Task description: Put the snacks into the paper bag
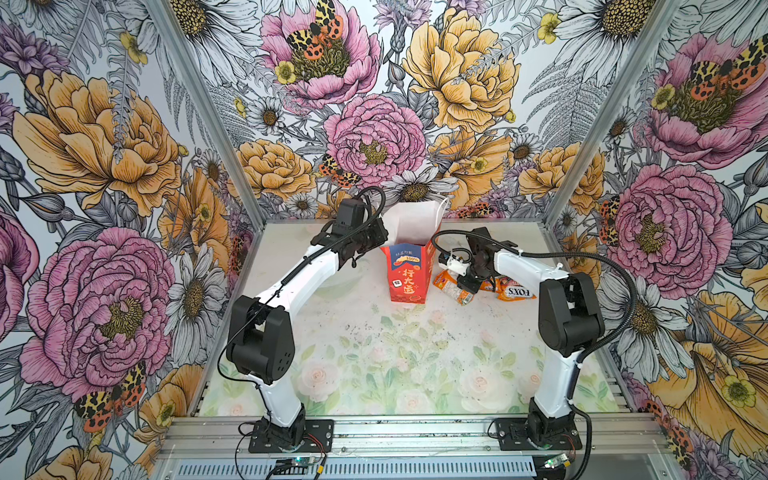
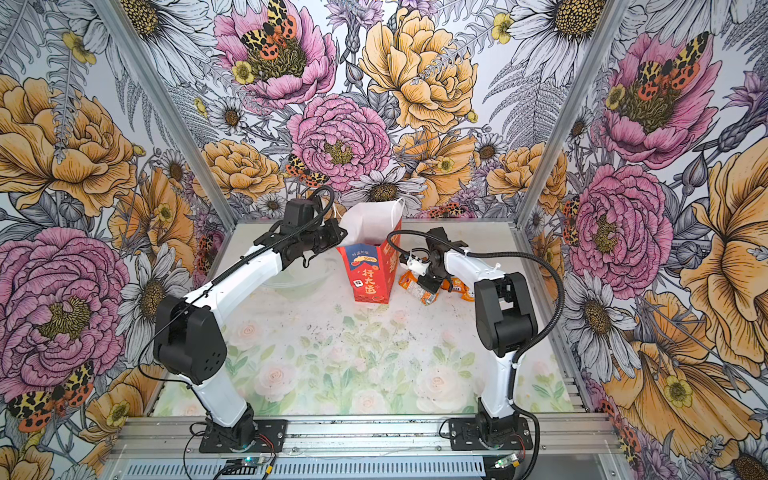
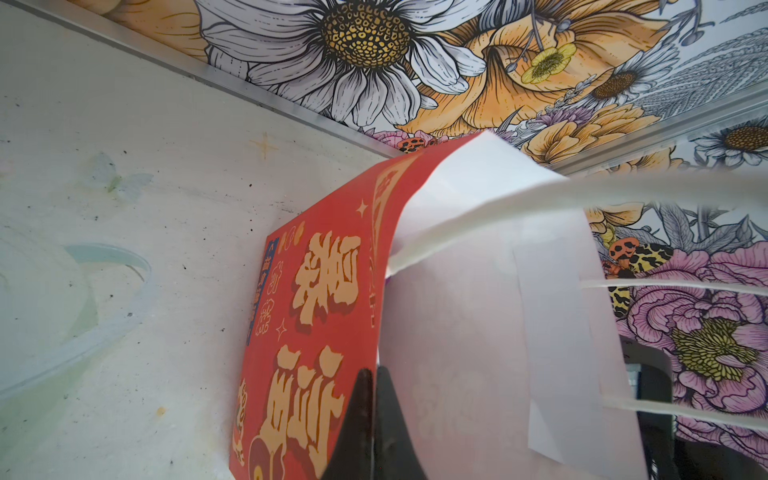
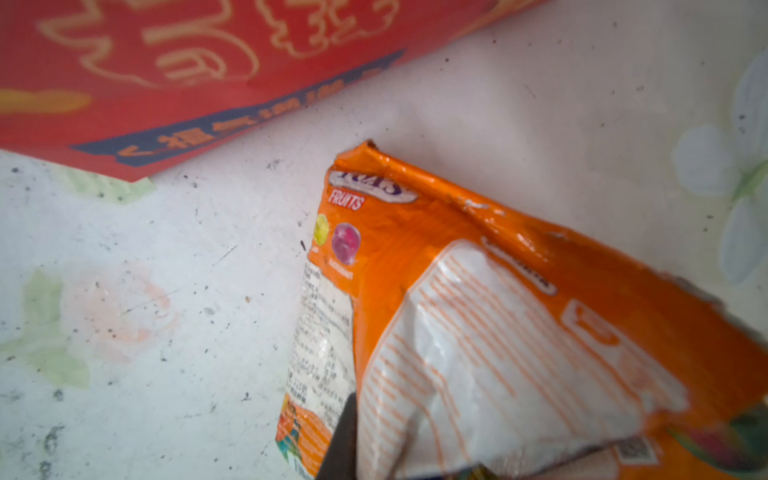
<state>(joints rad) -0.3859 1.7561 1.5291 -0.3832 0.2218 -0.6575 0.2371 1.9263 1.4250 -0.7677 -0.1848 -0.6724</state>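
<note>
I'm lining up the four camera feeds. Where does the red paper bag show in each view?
Both top views: the red paper bag stands upright at centre, between the arms.
Left wrist: bag close up, red wall and white inside, left gripper shut on its rim.
Right wrist: bag blurred, its red wall beyond the orange FOX'S packet.
Shared landmark: its gold lettering.
</note>
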